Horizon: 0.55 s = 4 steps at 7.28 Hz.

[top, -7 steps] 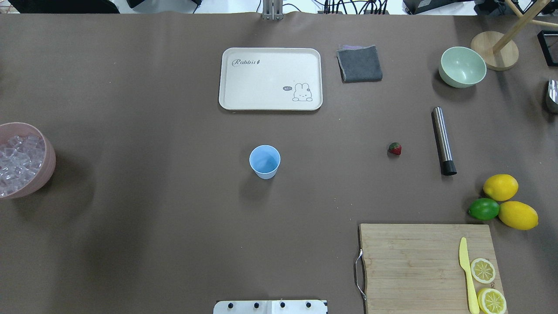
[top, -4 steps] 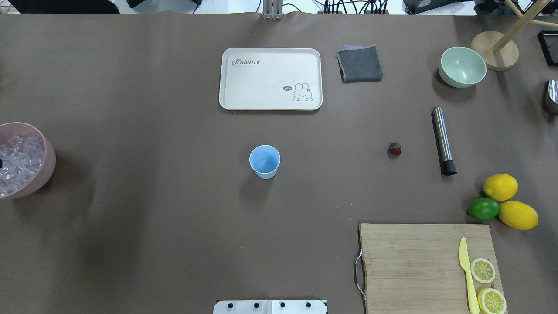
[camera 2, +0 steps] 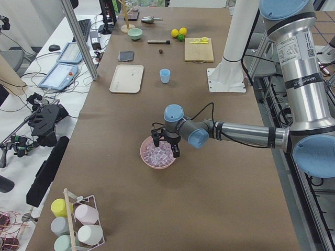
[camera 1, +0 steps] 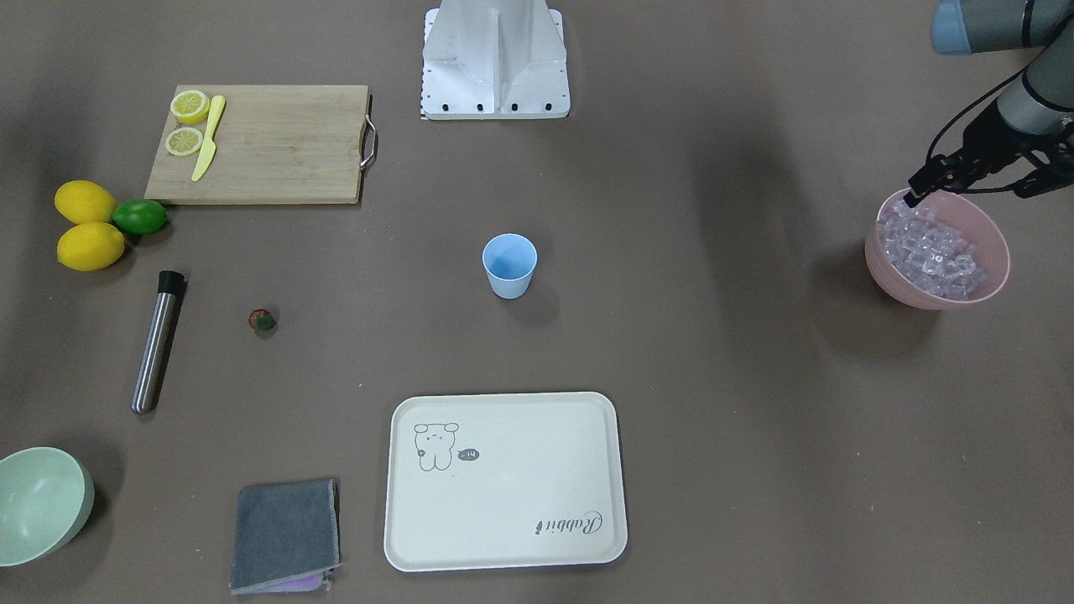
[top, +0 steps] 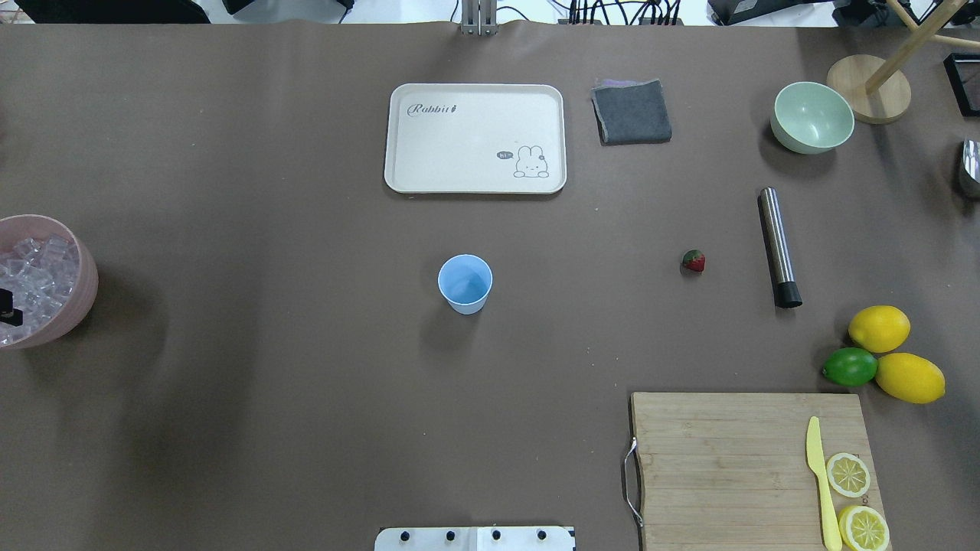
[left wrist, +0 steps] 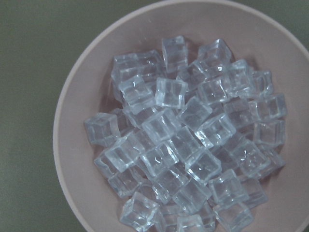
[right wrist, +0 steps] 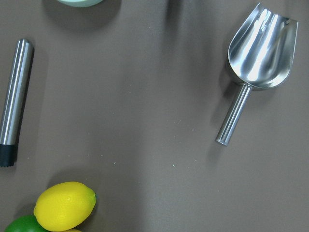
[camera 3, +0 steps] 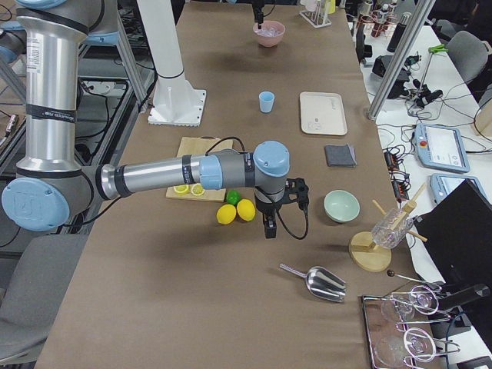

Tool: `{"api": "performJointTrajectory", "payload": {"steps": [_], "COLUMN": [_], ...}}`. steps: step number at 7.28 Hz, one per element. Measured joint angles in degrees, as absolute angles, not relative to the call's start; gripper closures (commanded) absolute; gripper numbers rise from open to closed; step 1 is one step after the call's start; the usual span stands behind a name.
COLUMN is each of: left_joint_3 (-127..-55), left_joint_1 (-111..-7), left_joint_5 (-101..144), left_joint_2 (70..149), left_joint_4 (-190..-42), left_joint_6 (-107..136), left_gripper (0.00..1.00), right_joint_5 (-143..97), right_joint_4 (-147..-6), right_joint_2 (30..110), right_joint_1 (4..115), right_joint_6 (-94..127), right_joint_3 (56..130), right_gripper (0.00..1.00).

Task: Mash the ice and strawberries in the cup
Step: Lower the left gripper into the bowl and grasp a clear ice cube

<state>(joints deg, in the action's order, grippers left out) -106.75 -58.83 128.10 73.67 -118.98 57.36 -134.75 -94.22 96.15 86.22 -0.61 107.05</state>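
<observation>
The light blue cup [top: 465,283] stands upright and looks empty at the table's middle; it also shows in the front view [camera 1: 509,264]. The strawberry [top: 693,261] lies on the table to its right, apart from it. The ice [left wrist: 183,140] fills a pink bowl [top: 83,295] at the left edge. My left gripper [camera 1: 969,195] hangs open just above the ice [camera 1: 927,247], with nothing between its fingers. My right gripper [camera 3: 267,227] shows only in the right side view, above the table beside the lemons; it is open.
A steel rod with a black tip [top: 779,246] lies right of the strawberry. Two lemons [top: 879,327] and a lime [top: 849,366] sit near a cutting board [top: 720,459] with a yellow knife. A tray [top: 475,138], grey cloth [top: 632,112], green bowl [top: 811,117] and metal scoop [right wrist: 256,63] are around.
A black fingertip of my left gripper has come into the overhead view at the left edge, over the pink bowl of ice. Nothing else has moved.
</observation>
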Motion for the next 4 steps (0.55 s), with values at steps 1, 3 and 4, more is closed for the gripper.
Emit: {"api": "performJointTrajectory", "payload": {"steps": [1,3,4], "left_joint_3": [-106.61,-106.15,-105.93], "left_joint_1": [-58.36,-57.99,-57.87], "left_joint_5": [128.07,128.04,128.0], "left_joint_2": [73.67,74.0,74.21], "left_joint_4": [-118.99,-119.01,-119.01], "left_joint_6": [57.4,57.21,57.14], "left_gripper": [0.23,0.25,0.25], "right_joint_5": [-134.79,-134.82,-134.82], "right_joint_4": [-94.22,-94.24,-94.25], "right_joint_2": [96.3,96.76,96.93], "right_joint_1": [86.22,86.22,86.22], "right_joint_6": [-0.61,-0.62,-0.62], "right_joint_3": [107.26,107.98,108.14], "right_gripper": [0.0,0.0,0.0]}}
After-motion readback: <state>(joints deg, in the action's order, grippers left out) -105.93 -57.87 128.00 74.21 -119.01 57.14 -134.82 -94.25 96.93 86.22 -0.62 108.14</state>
